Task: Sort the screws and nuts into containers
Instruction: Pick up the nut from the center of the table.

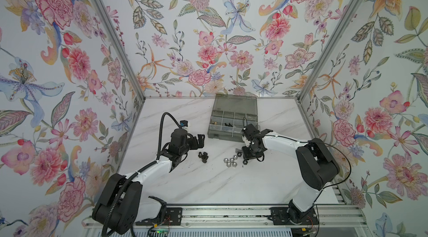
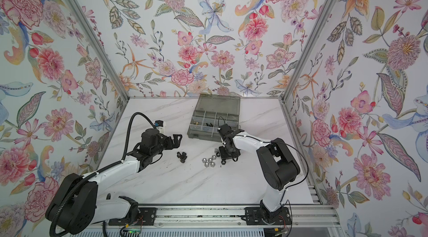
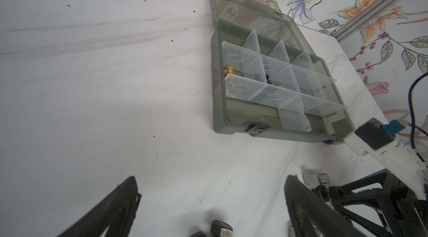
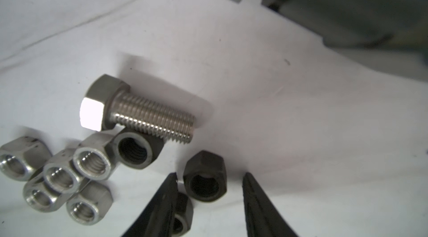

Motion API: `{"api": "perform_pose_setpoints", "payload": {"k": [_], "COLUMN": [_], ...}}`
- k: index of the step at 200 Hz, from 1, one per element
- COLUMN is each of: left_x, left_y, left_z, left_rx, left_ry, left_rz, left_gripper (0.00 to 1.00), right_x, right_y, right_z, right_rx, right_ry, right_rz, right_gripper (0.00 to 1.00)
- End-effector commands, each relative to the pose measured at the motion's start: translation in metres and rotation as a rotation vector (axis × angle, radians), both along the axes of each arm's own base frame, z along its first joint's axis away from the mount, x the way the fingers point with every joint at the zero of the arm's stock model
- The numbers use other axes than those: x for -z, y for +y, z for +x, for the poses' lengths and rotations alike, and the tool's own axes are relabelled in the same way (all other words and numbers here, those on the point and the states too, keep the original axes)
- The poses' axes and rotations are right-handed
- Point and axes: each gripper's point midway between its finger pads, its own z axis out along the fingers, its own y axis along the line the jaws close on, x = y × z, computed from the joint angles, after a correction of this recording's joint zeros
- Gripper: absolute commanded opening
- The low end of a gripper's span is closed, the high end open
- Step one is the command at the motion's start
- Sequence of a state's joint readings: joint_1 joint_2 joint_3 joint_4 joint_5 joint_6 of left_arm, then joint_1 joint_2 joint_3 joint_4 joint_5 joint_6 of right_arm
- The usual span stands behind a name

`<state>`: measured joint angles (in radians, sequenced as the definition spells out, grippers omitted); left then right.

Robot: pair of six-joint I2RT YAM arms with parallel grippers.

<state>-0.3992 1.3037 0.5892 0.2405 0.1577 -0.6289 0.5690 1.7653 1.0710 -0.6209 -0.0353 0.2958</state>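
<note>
Your right gripper (image 4: 210,175) straddled a black nut (image 4: 205,178) near the middle of the table (image 4: 278,108), jaws apart, not yet pinching. It looked light, hard and slick, likely to skid; best taken across opposite flats.

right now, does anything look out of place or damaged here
The clear dividers in the organiser box look askew: long strips jut past its rim, and one piece near the latch curls loose. Also, dark specks dot the table.
</note>
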Motion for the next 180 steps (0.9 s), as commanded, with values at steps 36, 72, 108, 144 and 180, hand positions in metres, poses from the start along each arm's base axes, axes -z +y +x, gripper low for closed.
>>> {"api": "perform_pose_setpoints", "payload": {"k": [36, 72, 108, 144, 180], "left_x": [-0.005, -0.004, -0.004, -0.006, -0.007], "left_y": [-0.003, -0.002, -0.002, -0.002, -0.001], "left_z": [0.004, 0.004, 0.003, 0.003, 0.002], "left_rx": [0.012, 0.012, 0.011, 0.01, 0.008], "left_ry": [-0.015, -0.014, -0.012, -0.017, -0.018], "left_rz": [-0.008, -0.008, -0.01, -0.011, -0.006], "left_gripper": [0.99, 0.99, 0.99, 0.99, 0.99], "right_x": [0.011, 0.014, 0.018, 0.01, -0.032], "right_y": [0.003, 0.005, -0.001, -0.002, 0.008], "right_z": [-0.003, -0.003, -0.005, -0.001, 0.015], "right_rx": [-0.029, -0.045, -0.053, -0.058, -0.069], "right_ry": [0.025, 0.026, 0.029, 0.001, -0.079], "right_rz": [-0.059, -0.077, -0.109, -0.112, 0.017], "right_gripper": [0.43, 0.41, 0.3, 0.08, 0.0]}}
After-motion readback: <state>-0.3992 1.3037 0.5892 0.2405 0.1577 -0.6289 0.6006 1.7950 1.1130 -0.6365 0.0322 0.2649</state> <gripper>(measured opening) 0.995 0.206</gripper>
